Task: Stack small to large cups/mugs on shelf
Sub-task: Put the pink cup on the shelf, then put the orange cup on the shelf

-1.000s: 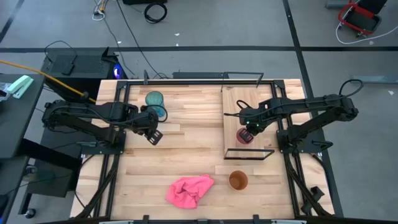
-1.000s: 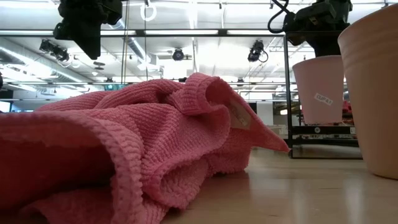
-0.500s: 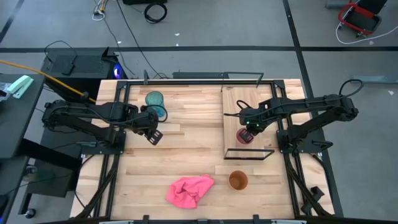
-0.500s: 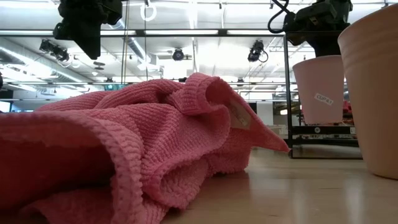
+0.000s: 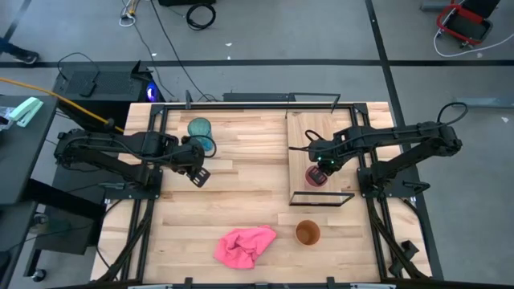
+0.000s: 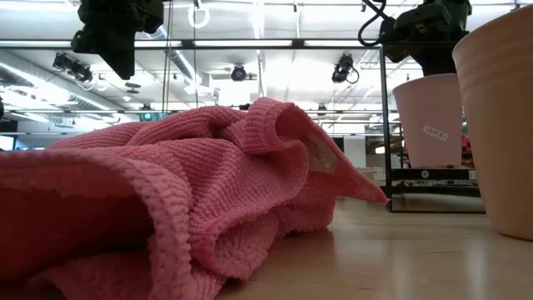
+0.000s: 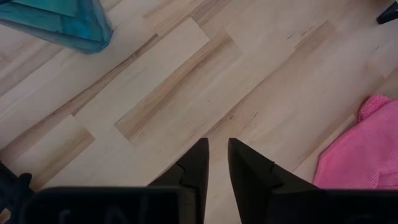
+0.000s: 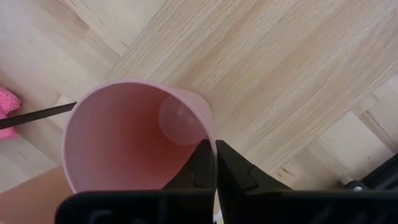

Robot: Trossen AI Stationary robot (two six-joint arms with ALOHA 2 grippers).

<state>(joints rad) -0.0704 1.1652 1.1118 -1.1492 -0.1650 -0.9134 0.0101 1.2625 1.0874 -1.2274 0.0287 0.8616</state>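
Note:
The small pink cup [image 5: 315, 175] stands upright over the near part of the shelf [image 5: 321, 132], a light board in a black wire frame at the table's right. My right gripper [image 8: 214, 155] is shut on it. Whether its base rests on the board I cannot tell. The orange cup [image 5: 307, 233] stands upright on the tabletop near the front edge. The teal cup [image 5: 201, 135] is on the tabletop at the far left. My left gripper [image 7: 216, 152] hangs just near of it, its fingers a narrow gap apart with nothing between them. My right gripper pinches the pink cup's rim [image 8: 211, 138], one finger inside the cup and one outside. The fingers come from above, pointing down. The cup stays upright, mouth up, below the gripper [image 6: 433, 71].
A crumpled pink cloth [image 5: 245, 245] lies on the tabletop near the front edge, left of the orange cup, and fills much of the low view. Bare planks lie between the two arms at mid-table. The shelf's wire frame [image 5: 321, 198] edges its near end.

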